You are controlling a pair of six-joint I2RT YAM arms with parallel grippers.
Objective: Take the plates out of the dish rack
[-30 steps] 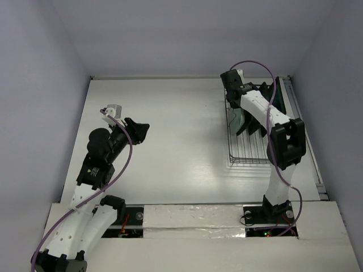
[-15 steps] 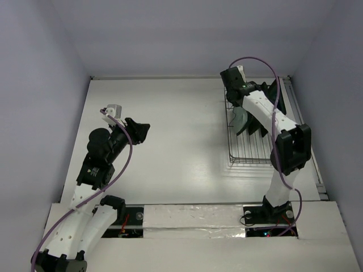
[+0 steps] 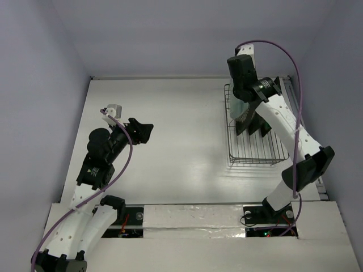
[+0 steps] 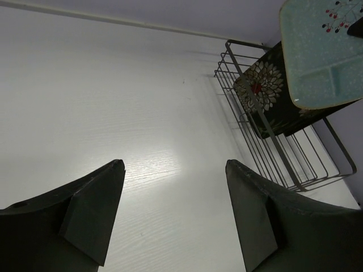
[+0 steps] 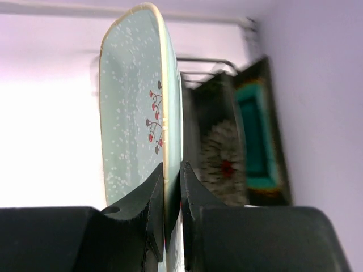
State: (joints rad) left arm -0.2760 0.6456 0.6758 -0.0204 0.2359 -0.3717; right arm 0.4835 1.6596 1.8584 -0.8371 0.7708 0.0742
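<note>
My right gripper (image 5: 172,177) is shut on the rim of the pale mint green plate (image 5: 133,113), which it holds upright on edge above the far end of the black wire dish rack (image 3: 255,148). In the left wrist view this plate (image 4: 320,51) hangs above the rack (image 4: 283,156). A black plate with a white-and-red flower (image 5: 224,161) and a dark-rimmed plate with a teal centre (image 5: 255,136) stand in the rack behind it. My left gripper (image 4: 174,181) is open and empty over bare table (image 4: 113,102), well left of the rack.
The rack stands at the table's far right, close to the right wall (image 3: 334,85). The back wall (image 3: 187,39) rises just past the rack's far end. White tabletop (image 3: 181,124) lies between the two arms.
My right arm has risen and carried the mint green plate up from the rack's prongs. The left gripper's jaws have spread wider; that arm has barely shifted.
</note>
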